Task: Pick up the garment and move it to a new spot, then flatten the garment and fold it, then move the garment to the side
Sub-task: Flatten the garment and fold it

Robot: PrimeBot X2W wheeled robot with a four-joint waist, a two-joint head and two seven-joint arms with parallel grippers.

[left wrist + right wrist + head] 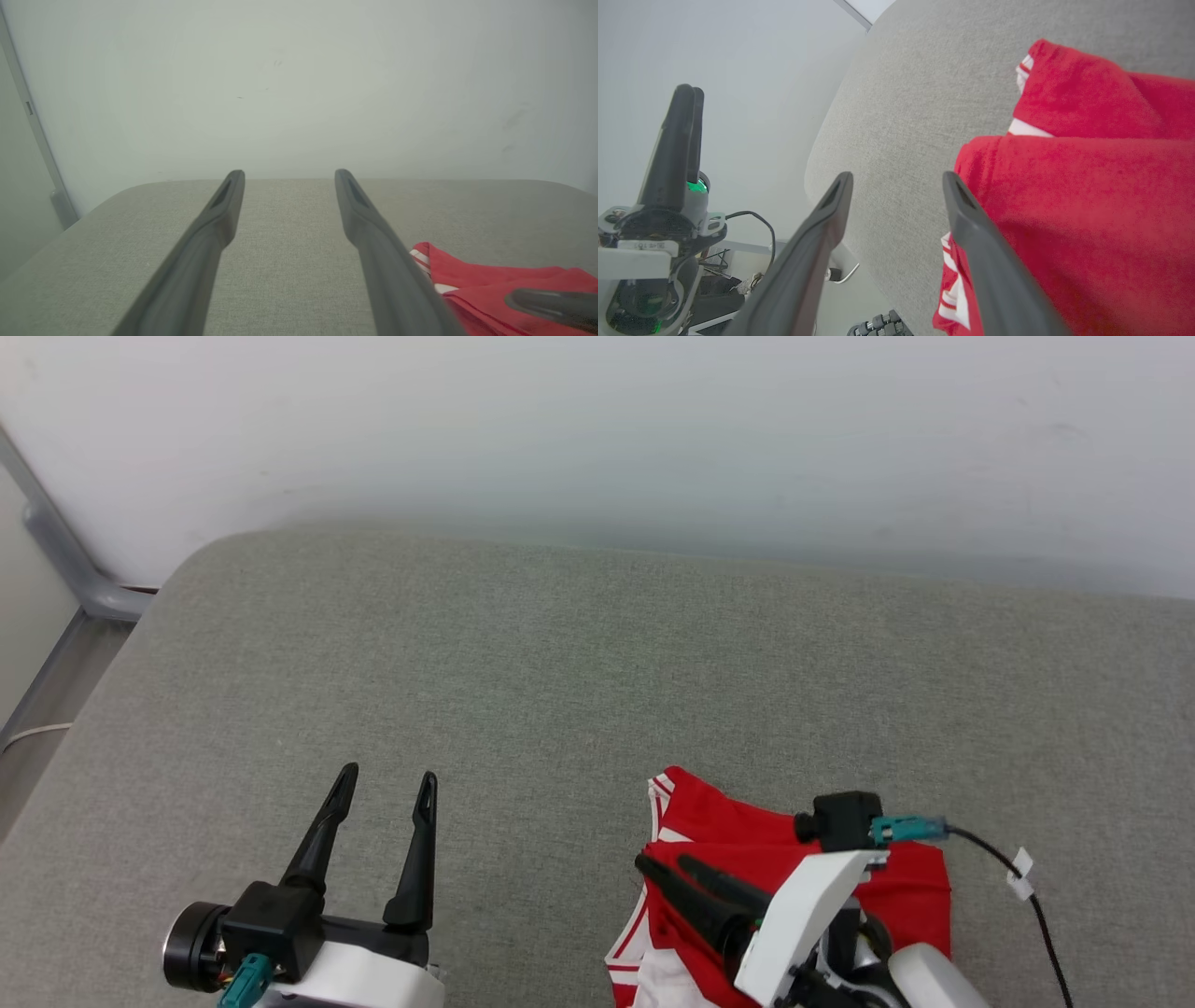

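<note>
Garment [724, 821], a layered red bundle with white striped trim, lies on the grey padded surface [597, 653] at five o'clock in the head view. Right gripper [663, 861] sits over its left edge, fingers apart, clasping nothing. Left gripper [387, 775] stands at seven o'clock, fingers spread, empty, well apart from the fabric.
</note>
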